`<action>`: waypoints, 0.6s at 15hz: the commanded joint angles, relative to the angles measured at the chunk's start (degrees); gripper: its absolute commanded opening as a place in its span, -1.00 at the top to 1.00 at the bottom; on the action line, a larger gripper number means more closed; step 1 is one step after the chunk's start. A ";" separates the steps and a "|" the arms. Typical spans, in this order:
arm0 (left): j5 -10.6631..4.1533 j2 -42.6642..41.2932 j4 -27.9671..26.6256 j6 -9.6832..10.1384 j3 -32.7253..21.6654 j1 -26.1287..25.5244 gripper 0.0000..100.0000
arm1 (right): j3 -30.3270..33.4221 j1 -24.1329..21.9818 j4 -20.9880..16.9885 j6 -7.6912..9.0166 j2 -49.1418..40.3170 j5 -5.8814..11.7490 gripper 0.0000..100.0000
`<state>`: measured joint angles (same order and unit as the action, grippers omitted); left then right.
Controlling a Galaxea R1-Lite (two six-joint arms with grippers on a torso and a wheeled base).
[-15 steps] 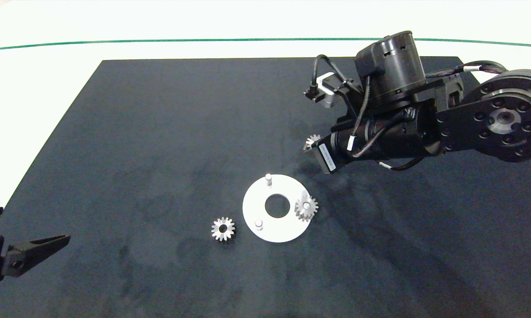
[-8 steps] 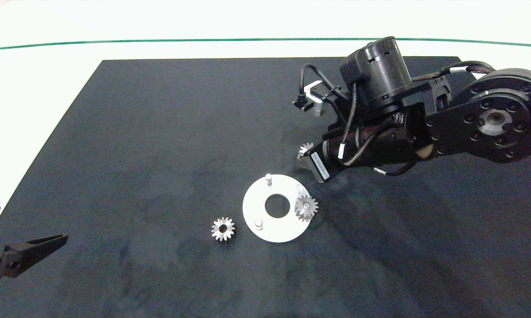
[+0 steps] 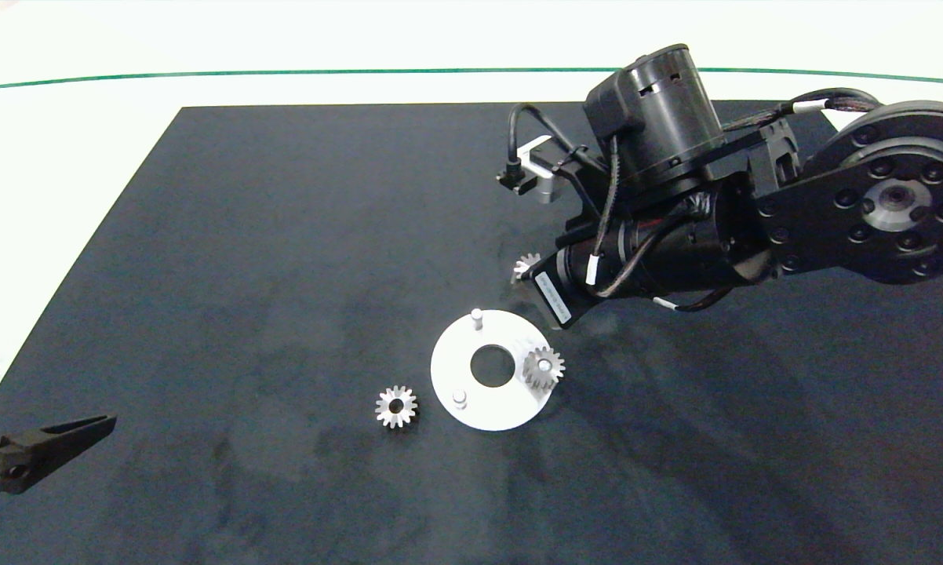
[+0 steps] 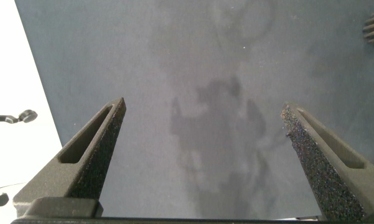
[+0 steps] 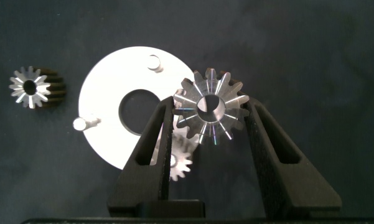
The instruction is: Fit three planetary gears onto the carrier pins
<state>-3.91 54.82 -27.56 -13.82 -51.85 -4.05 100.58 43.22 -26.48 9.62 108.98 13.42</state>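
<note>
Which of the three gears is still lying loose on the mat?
The gear just off the white disc's rim, on the left arm's side. One gear sits on a pin, and the right end effector holds the third.

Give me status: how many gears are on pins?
One gear sits on a pin of the white disc. The right gripper holds the second above the mat. The third lies loose beside the disc; two pins are bare. Left gripper idles open.
</note>
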 commanded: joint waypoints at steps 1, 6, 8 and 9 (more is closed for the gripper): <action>-0.04 -0.15 -0.12 -0.06 -0.01 0.00 -1.00 | 0.93 1.78 -0.42 0.14 2.29 0.90 0.74; -0.04 -0.15 -0.21 -0.06 -0.01 0.00 -1.00 | 1.63 2.84 -1.21 0.05 4.22 1.17 0.74; -0.04 -0.15 -0.12 -0.06 0.08 0.00 -1.00 | 3.39 2.84 -1.21 0.05 5.10 1.17 0.74; -0.04 -0.15 -0.21 -0.06 0.08 0.00 -1.00 | 4.53 2.84 -1.30 0.05 5.80 1.17 0.74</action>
<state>-3.90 54.58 -27.59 -13.82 -51.79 -4.02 103.96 46.00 -27.59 9.59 113.51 14.52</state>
